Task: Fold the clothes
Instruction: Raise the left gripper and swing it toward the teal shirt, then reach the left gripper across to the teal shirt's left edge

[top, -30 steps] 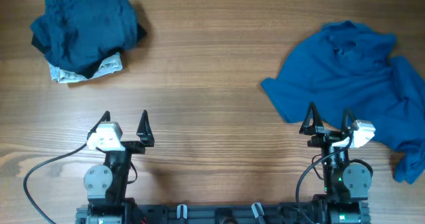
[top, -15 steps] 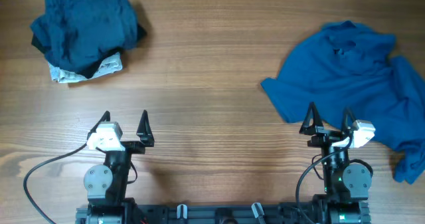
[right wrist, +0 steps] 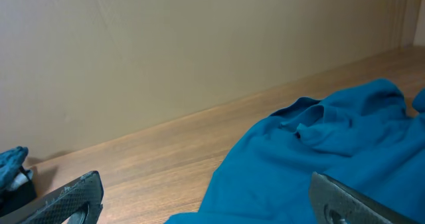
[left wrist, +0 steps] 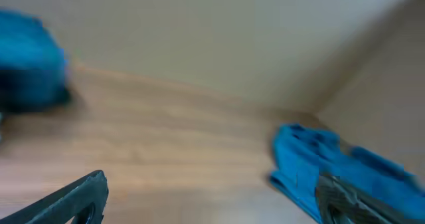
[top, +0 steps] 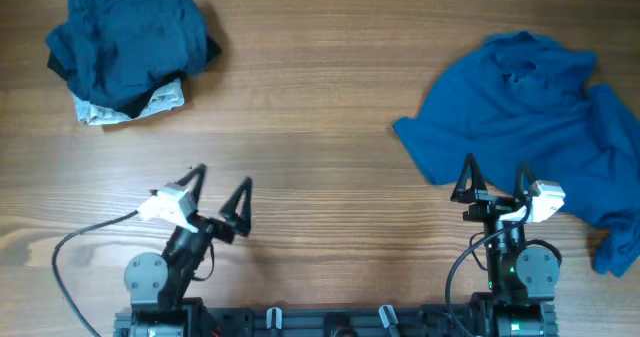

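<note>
The clothes lie in two places. A large medium-blue shirt (top: 530, 117) is spread crumpled at the right. A heap of navy garments (top: 130, 42) sits at the far left on a pale grey-white one (top: 165, 99). My left gripper (top: 220, 177) stands open over bare wood, angled toward the right. In the blurred left wrist view the open left gripper (left wrist: 212, 184) faces the blue shirt (left wrist: 312, 161), with the navy heap (left wrist: 30, 61) at the left. My right gripper (top: 495, 167) is open at the shirt's near edge. The right wrist view shows the open right gripper (right wrist: 206, 184) and the shirt (right wrist: 332, 144) ahead.
The wooden table (top: 320, 97) stretches between the two lots of clothes. A plain wall (right wrist: 199, 44) rises behind the far edge. Both arm bases and a cable (top: 70, 252) sit along the near edge.
My left gripper has swung to the right and turned, still open. The right arm and the clothes have not moved.
</note>
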`<action>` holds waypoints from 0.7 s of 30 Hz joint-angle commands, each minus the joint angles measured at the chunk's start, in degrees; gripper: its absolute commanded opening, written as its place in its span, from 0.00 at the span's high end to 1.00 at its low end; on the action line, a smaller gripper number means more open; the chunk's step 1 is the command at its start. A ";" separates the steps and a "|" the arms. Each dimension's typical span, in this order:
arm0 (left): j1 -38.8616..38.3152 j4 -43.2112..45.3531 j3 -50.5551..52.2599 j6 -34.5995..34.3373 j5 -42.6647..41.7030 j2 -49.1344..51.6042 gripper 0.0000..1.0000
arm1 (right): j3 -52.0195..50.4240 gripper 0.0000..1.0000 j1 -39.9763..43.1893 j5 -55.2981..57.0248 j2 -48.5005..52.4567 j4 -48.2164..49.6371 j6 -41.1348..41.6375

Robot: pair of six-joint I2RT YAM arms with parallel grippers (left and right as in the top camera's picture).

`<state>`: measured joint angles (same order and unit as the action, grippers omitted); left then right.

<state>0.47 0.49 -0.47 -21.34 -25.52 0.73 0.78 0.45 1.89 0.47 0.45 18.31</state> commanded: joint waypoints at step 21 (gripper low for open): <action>-2.62 -19.89 -48.63 10.05 -16.72 47.84 0.00 | -0.48 0.00 0.13 -0.02 -0.20 0.15 -0.24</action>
<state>0.08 -12.67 -38.74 -20.64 -41.36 38.83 0.45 0.45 1.89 0.58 0.40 18.31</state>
